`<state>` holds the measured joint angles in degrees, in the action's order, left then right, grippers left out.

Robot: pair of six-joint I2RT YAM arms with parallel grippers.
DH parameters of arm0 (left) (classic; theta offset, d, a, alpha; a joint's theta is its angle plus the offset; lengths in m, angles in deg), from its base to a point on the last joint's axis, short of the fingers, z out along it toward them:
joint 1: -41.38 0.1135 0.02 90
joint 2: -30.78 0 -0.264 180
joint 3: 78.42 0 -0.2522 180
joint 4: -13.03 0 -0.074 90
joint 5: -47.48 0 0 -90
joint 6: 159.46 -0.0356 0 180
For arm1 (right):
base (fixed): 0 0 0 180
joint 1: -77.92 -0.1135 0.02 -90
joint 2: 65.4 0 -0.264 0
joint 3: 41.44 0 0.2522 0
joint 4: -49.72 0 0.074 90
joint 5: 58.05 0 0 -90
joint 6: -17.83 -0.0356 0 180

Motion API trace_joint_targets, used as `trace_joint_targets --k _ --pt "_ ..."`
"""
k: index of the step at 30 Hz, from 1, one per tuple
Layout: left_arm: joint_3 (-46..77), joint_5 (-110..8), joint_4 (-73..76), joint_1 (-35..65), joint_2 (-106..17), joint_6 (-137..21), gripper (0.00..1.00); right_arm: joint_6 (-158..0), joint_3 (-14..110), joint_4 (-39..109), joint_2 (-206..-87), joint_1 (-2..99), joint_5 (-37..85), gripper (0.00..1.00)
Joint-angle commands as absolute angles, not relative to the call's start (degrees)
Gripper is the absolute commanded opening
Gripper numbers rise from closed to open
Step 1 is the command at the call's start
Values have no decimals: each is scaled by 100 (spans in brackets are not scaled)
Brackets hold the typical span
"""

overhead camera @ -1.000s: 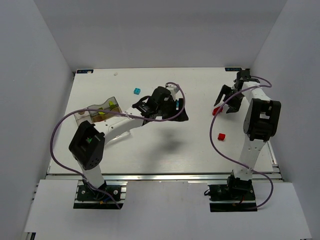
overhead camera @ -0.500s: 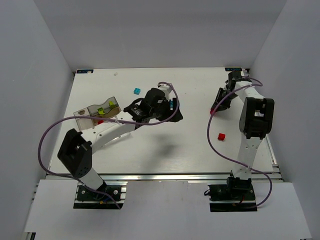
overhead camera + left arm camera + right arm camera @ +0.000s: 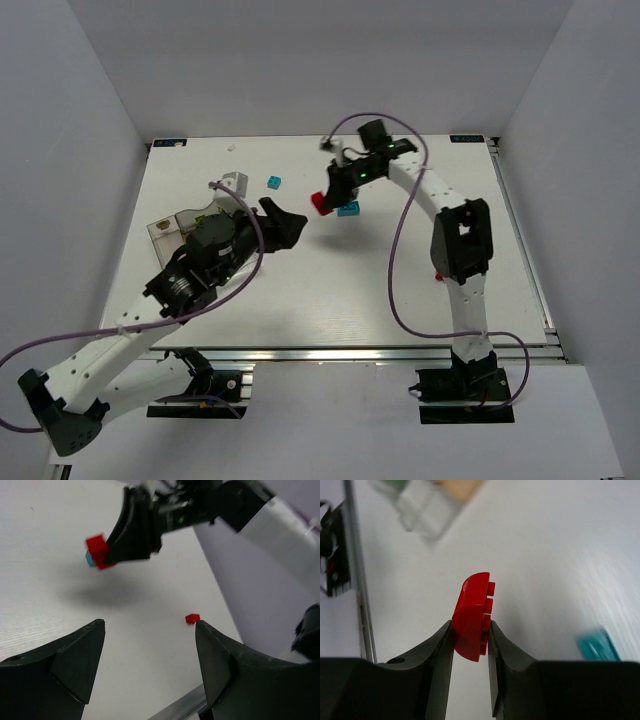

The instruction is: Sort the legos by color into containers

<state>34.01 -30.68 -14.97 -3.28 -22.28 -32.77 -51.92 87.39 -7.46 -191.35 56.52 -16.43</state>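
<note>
My right gripper hangs over the middle of the table, shut on a red lego. In the right wrist view that curved red brick stands pinched between both fingers, studs facing right. A cyan lego lies just right of it, blurred in the wrist view. Another cyan lego lies further back left. My left gripper is open with nothing in it and points at the right one. A small red lego lies on the table by my right arm. The clear containers stand at the left, partly behind my left arm.
The left arm stretches diagonally from the near left corner across the table's left half. The right arm arches from its base over the table's right half. White walls close in the back and both sides. A metal rail runs along the near edge.
The right arm swung from the far right of the table to the middle and closed on the red lego. The left arm drew back, uncovering the cyan lego near the centre.
</note>
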Motion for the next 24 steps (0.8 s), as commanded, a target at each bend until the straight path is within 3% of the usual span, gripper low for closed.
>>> trace_joint_targets --k 1,5,11,24 --pt "3342 -2380 -1873 -344 -1819 -3114 82 -3798 8983 -406 -19310 4843 -2842 0" --pt "3157 -2221 -2191 -344 -1554 -3070 82 -4524 9194 1215 -19678 4227 -2818 0" --pt "2981 -2028 -2639 -344 -1229 -3000 82 -6459 9545 3724 -20380 3566 -1281 0" --pt "2945 -1957 -3141 -344 -833 -2754 82 -6716 9651 4800 -20901 2844 -233 3"
